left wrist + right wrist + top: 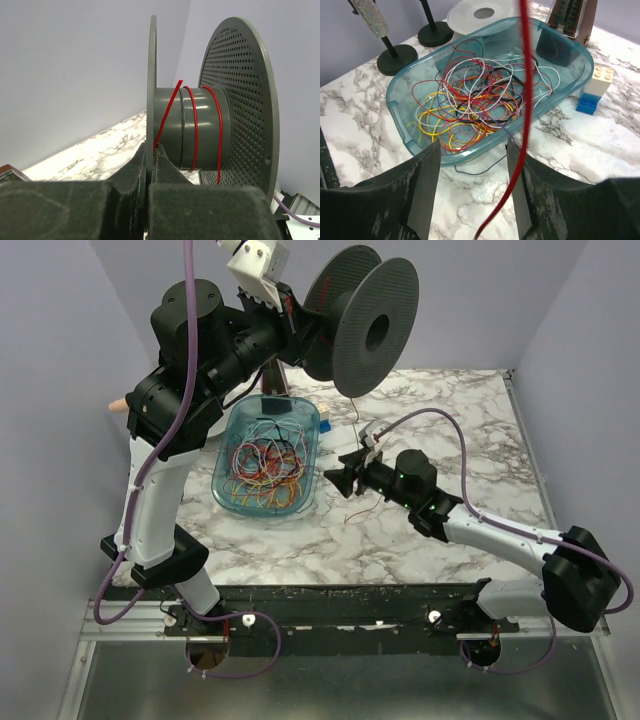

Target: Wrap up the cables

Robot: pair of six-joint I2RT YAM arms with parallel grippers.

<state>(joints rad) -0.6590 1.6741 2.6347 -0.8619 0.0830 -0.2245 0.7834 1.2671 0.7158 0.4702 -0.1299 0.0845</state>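
- The left gripper (150,154) is clamped on the thin edge of one flange of the spool (352,340), jaws closed down to the plate's thickness; that edge grip leaves the hub bare for winding, and the spool hangs in the air above the far end of the blue tub (570,75).
- A red cable (196,131) lies in roughly three turns round the hub, its cut end poking up by the gripped flange; from the hub it drops towards the table (470,430), just off the tub's right side.
- The right gripper (472,147) sits low, just right of the tub, its fingers spread wide; the red cable runs between them, close to one finger, and nothing is pinched. Whether it brushes that finger I cannot tell; it reads as a loose guide for feeding the strand.
- The other cables (470,102) — red, yellow, orange, white — lie tangled inside the tub, not yet wound; by that, most of the job is ahead.
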